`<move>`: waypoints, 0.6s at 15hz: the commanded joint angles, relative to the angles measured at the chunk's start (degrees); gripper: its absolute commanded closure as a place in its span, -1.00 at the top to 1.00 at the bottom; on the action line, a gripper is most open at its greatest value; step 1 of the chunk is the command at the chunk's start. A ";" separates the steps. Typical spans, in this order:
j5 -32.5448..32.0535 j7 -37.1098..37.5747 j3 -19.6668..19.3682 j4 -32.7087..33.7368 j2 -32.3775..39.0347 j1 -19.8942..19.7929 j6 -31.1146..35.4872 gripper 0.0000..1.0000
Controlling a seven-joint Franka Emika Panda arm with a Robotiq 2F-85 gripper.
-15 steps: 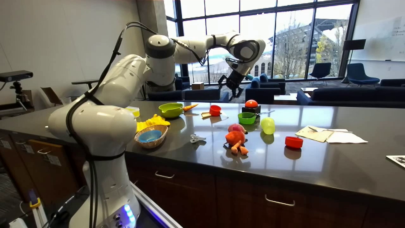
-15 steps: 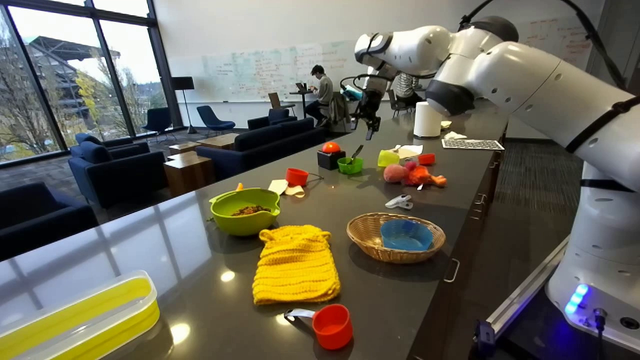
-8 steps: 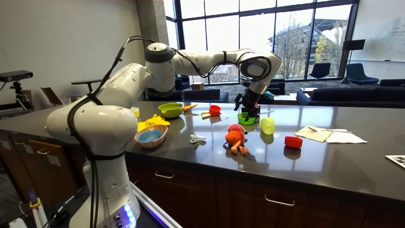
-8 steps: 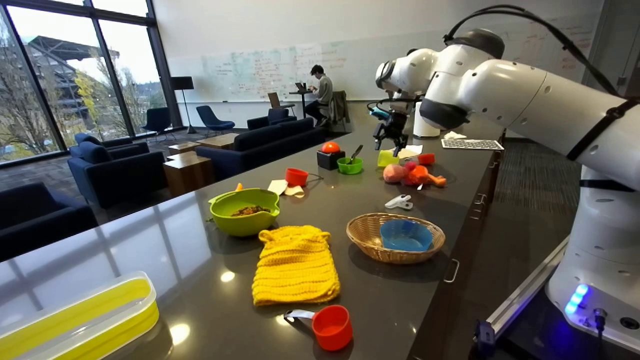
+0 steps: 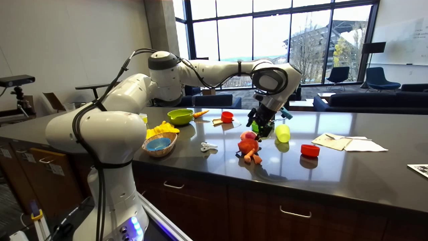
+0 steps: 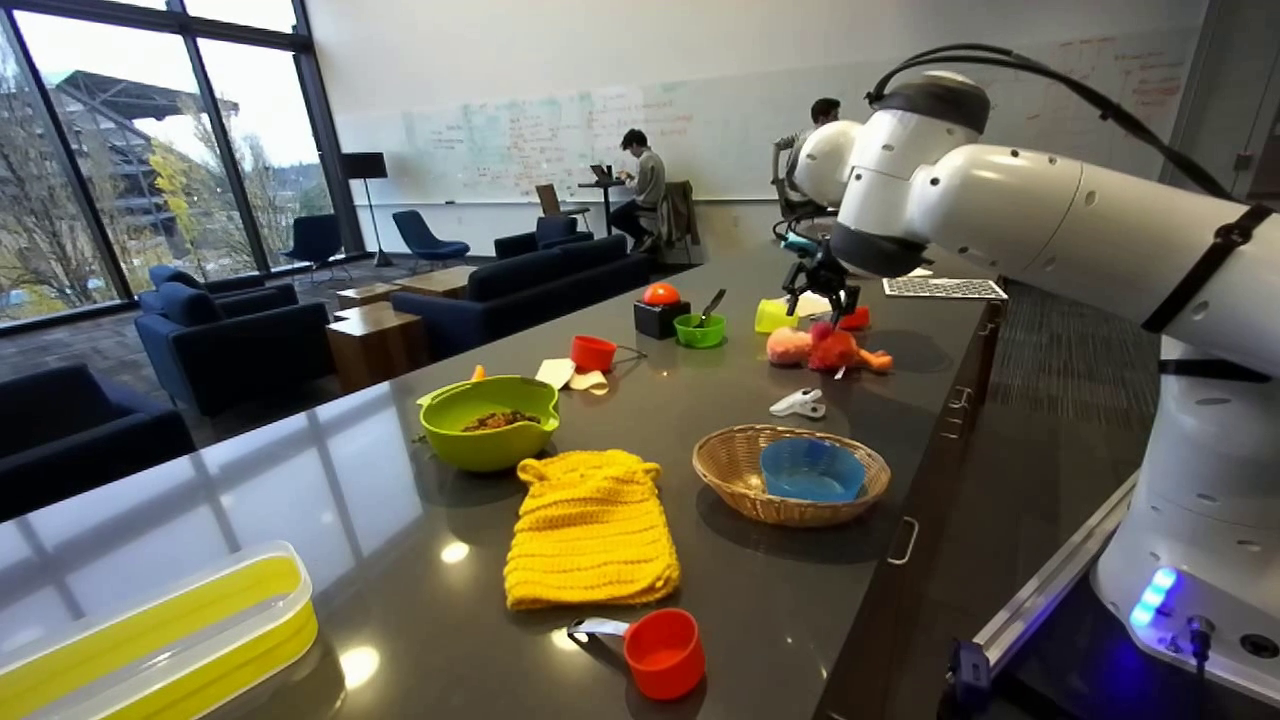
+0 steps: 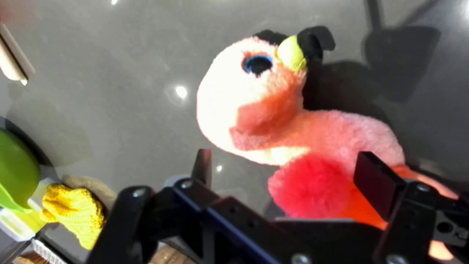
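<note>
One dark glossy desk (image 6: 450, 630) sits under all of it, with one white robot arm (image 6: 1060, 220) leaning in from roughly 2 o'clock in an exterior view. Clock positions here take the one plush bird (image 6: 832, 352) as the middle of the dial, in that view. There's one long yellow-sided tub (image 6: 255, 655) way out at 8, one wicker basket (image 6: 790, 513) a bit past 6 with one blue bowl (image 6: 815, 480) sitting in it, one yellow knitted piece (image 6: 595, 535) around 8 too, and one lime bowl (image 6: 488, 455) between 8 and 9, some brown bits inside.

The bird itself is lying on the desk, pink head, orange legs. Right over it hangs the one black hand (image 7: 285, 161), its two fingers well apart. In the wrist view one finger is at about 9 from the bird's red pom-pom (image 7: 311, 187) and the other at 3. Hard to tell if either touches the plush.

Back on the exterior dial, one black box (image 6: 661, 322) with one red button (image 6: 661, 294) on top is near 9, as is one small green bowl (image 6: 698, 338) with one utensil (image 6: 712, 303) leaning in it. Cups come to four: one yellow-green cup (image 6: 776, 317) at 10, plus three red cups (image 6: 665, 670) at 1, 7 and 9. Littlest is one white clip (image 6: 798, 403) at about 7, pretty near the bird.
</note>
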 commanded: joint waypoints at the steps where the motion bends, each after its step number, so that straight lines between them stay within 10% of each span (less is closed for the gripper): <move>1: 1.10 0.00 -1.61 -1.54 2.86 1.20 -7.89 1.00; 9: 2.88 0.01 -1.61 -1.39 4.93 0.80 -19.88 1.00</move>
